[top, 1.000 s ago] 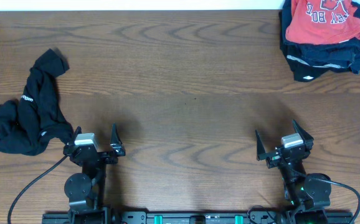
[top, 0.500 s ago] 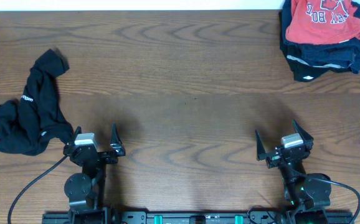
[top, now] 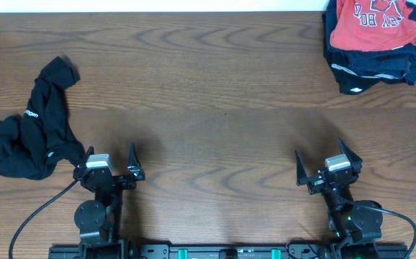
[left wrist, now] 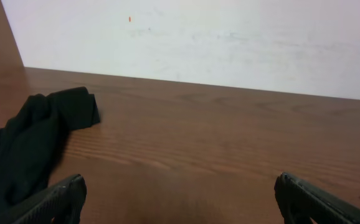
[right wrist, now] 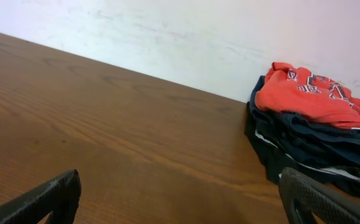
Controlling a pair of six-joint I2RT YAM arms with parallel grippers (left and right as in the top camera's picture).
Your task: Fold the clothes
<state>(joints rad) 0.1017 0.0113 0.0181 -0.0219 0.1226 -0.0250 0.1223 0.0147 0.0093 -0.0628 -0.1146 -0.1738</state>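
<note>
Two robot arms sit at the near edge of a brown wood-grain bench (top: 215, 86), seen from overhead. The left arm (top: 96, 208) and the right arm (top: 348, 216) both point away from their bases toward the far side. The jaws of each arm are spread wide and hold nothing.

A limp black garment (top: 32, 137) lies crumpled at the left edge of the bench. One narrow end of it stretches toward the far side. The wider bunch of cloth lies nearer, just beside the outer jaw of the left arm; whether they touch cannot be told. Small white marks show on the cloth. In the left wrist view the black garment (left wrist: 18, 149) fills the lower left, with a bit of white lettering at the picture's edge, and the dark tips of the jaws sit in the two bottom corners with bare wood between them.

A coral-red T-shirt (top: 377, 25) lies in the far right corner of the bench, well apart from both arms. Navy-and-white letters show on it. It rests on top of a stack of dark clothes (top: 370, 68) that has thin pale stripes. In the right wrist view the coral-red T-shirt (right wrist: 311, 96) and the dark stack (right wrist: 304, 143) lie at the right, against a white wall (right wrist: 167, 31), and the jaw tips sit in the bottom corners.

A black cable (top: 35, 216) curves from the left arm toward the near edge.
</note>
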